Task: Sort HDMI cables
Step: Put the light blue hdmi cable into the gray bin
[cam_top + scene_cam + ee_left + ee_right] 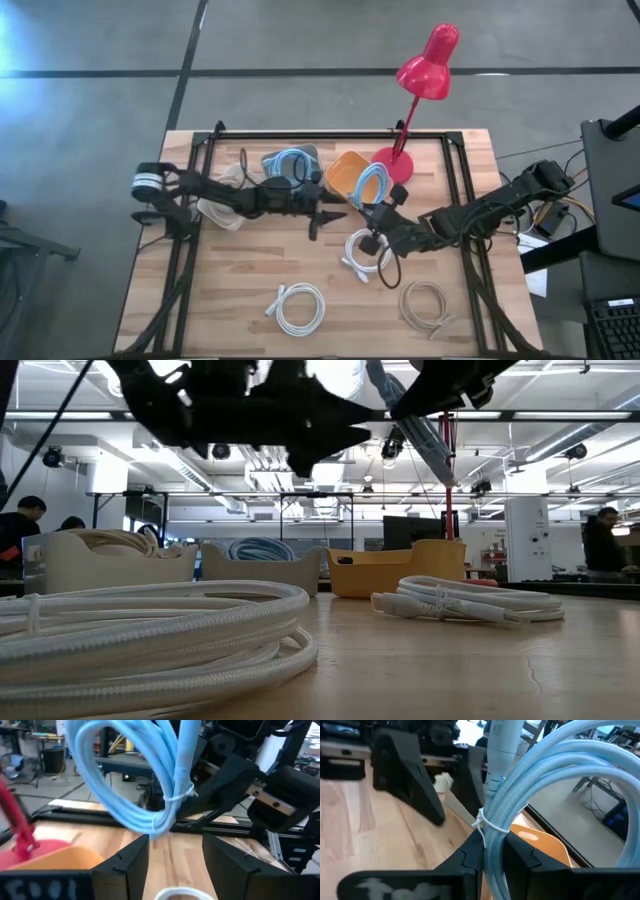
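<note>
Wooden table, lab room behind; right tool grips blue cable; left tool open.

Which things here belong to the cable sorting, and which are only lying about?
Job:
- light blue coiled cable in right gripper
- blue coil in grey bin
- tan coil in beige bin
- orange bin
- white coils
- tan coil on table
- left gripper

Lying about:
- red desk lamp
</note>
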`<move>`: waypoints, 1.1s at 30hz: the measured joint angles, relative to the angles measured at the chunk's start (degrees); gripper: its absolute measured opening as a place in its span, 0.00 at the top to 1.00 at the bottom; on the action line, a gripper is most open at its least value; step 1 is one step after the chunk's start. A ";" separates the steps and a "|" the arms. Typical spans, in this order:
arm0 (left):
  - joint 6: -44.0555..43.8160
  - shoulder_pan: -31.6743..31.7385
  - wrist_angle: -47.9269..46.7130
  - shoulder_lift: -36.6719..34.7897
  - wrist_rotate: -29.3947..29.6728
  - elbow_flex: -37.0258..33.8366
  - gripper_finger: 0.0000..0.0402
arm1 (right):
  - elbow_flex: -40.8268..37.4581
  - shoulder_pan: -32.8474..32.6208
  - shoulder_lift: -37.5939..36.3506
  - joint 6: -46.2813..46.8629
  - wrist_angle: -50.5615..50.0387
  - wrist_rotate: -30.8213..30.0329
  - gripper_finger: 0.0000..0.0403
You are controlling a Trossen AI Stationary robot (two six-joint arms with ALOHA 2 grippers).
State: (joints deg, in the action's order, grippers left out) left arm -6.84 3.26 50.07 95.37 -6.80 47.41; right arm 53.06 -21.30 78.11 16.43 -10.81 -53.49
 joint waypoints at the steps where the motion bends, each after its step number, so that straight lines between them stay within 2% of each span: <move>1: 0.62 0.00 -0.07 0.92 -0.07 1.31 0.53 | 0.00 0.00 0.00 0.03 0.00 0.00 0.88; 9: 2.20 0.00 -0.32 3.57 -5.10 6.88 0.54 | -0.10 -0.10 -0.02 0.50 -0.57 2.94 0.88; 20: 2.74 0.00 -1.12 3.17 -5.59 7.83 0.55 | -0.33 -0.05 -0.09 0.93 -0.07 8.56 0.88; 23: 2.72 0.00 -1.16 3.16 -5.96 7.83 0.60 | -0.37 -0.02 -0.07 0.95 0.42 8.58 0.88; 28: 2.37 -0.06 -1.29 3.15 -6.63 7.79 0.77 | -0.37 -0.02 0.00 0.49 0.50 8.61 0.87; 31: 2.29 -0.12 -2.50 3.07 -6.76 7.79 0.87 | -0.39 0.05 0.01 -1.62 0.44 10.49 0.84; 33: 2.21 -0.12 -3.72 3.07 -6.85 7.79 0.89 | -0.42 0.09 0.02 -1.86 0.36 11.42 0.81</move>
State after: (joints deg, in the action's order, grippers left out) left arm -4.63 3.14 46.35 98.43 -13.65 55.20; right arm 52.64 -21.21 78.13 14.57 -10.44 -42.08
